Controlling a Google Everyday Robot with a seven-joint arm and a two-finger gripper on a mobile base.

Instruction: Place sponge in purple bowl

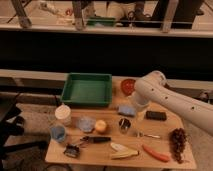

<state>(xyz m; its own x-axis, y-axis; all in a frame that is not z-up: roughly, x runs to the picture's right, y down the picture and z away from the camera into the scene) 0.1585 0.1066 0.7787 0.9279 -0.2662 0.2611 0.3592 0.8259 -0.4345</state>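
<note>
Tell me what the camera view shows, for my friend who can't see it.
A white robot arm reaches in from the right over a wooden table, with its gripper right by a light-blue sponge. Around it sit a green tray, a red-orange bowl, a metal cup, grapes and a carrot.

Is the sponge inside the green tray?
No, the sponge lies on the table outside the green tray, with the gripper close beside it.
</note>
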